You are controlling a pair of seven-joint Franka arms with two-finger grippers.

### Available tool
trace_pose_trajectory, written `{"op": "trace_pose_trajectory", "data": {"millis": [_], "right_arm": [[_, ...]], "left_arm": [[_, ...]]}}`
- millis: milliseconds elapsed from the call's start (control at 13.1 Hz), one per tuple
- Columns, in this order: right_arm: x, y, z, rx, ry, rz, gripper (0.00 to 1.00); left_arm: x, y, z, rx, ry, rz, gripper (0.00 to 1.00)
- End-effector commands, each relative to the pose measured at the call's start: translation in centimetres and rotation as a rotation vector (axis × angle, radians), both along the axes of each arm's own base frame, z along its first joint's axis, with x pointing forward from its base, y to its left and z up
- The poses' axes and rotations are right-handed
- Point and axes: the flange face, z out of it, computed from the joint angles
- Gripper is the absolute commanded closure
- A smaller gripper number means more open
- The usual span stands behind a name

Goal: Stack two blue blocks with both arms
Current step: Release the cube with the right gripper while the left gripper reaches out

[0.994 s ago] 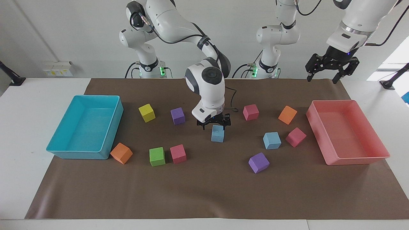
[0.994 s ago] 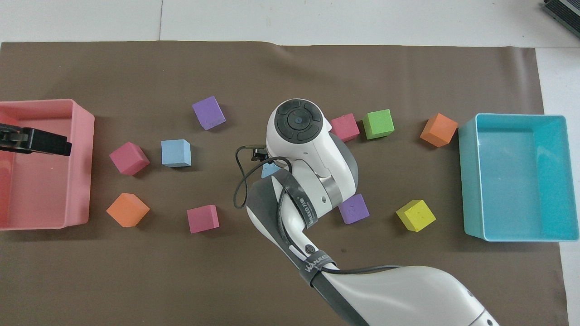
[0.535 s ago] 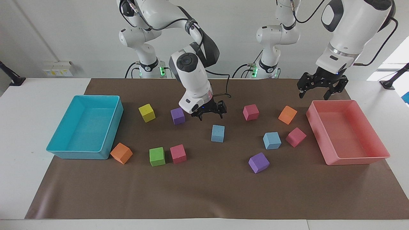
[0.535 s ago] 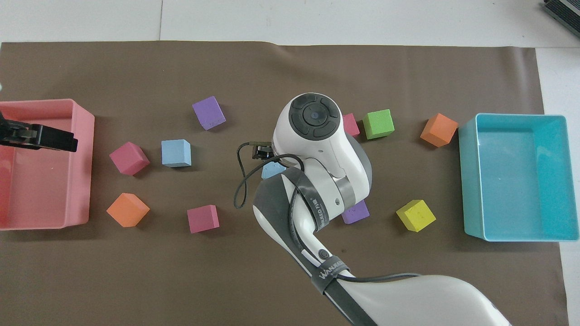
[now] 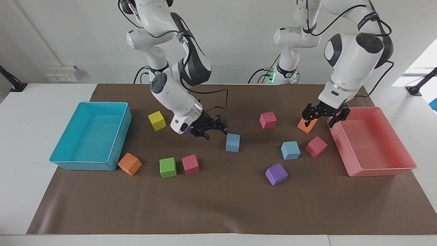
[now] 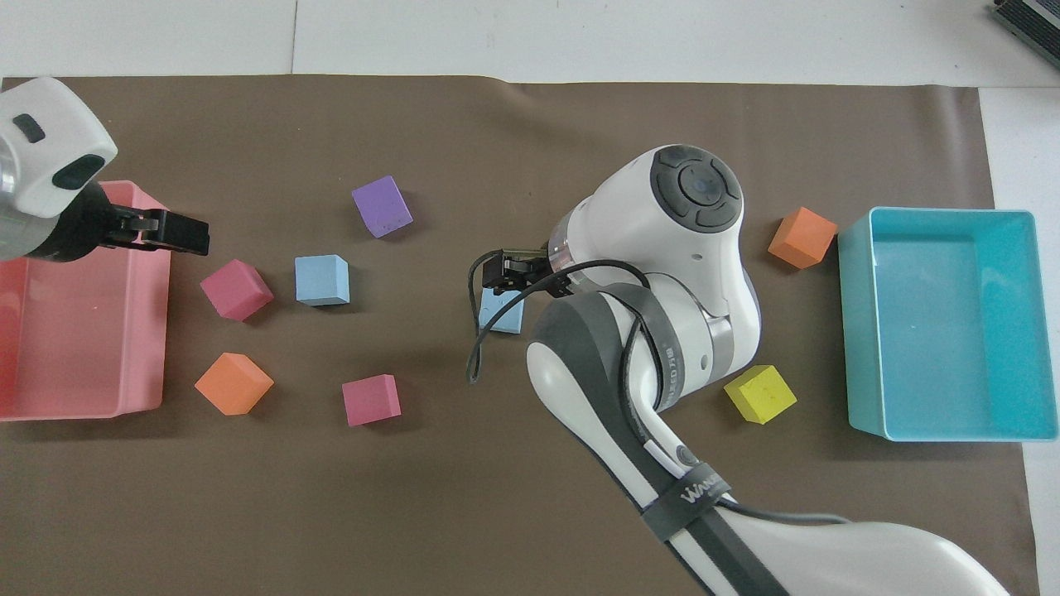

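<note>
Your two blue blocks, matte speckled foam cubes, both sit on the brown mat covering the surface: one [image 5: 233, 142] mid-mat, the other [image 5: 290, 150] toward the left arm's end, beside a pink cube [image 5: 316, 146]. Your right tool [image 5: 212, 129] hangs tilted just beside the middle block, fingers spread, gripping nothing. Your left tool [image 5: 325, 116] hovers released near a pink cube [image 5: 305, 126] by the glossy pink tray [image 5: 382, 171]. The right arm hides a purple cube.
</note>
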Motion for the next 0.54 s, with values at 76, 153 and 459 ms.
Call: {"op": "trace_pose_trajectory", "data": {"millis": [76,153,459], "right_arm": [[-1.7,-2.1,-1.4,0.11,-0.002,-0.024,0.76],[-2.2,-2.9,-2.8,0.148,-0.008,-0.029,0.9],[-3.3,-4.1,-6.6,0.223,-0.021,-0.027,1.0]], "left_arm": [[0.9,-2.9,-6.3,0.0,0.016,0.013,0.0],[0.8,-2.9,-7.2,-0.002,0.007,0.014,0.0],[1.3,-3.0,-11.1,-0.009,-0.013,0.018,0.0]]}}
